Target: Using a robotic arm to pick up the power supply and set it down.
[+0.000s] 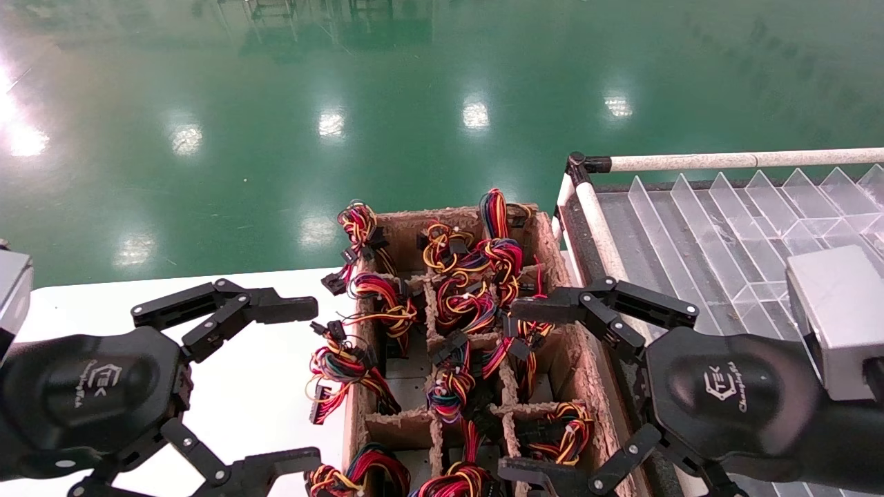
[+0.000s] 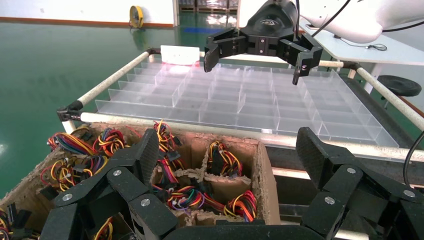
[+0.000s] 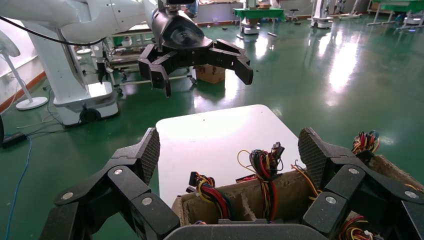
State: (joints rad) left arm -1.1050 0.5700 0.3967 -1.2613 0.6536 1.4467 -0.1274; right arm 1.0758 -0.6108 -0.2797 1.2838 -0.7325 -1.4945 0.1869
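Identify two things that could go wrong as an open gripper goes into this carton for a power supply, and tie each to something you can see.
1. Snagged wires: the wire bundles spill across the carton dividers and overlap, so the open right gripper above them may catch a neighbour's wires and drag it out too.
2. Poor grasp: the supplies sit deep in narrow cells, mostly hidden under wires, so fingers might close on cable or card, not metal.

The left gripper hovers open over the white table, left of the carton.

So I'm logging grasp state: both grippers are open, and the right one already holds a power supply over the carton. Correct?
Not quite. The right gripper holds nothing: the head view shows its fingers spread wide over the carton, and the right wrist view shows only air between them. The left gripper is open too, over the white table.
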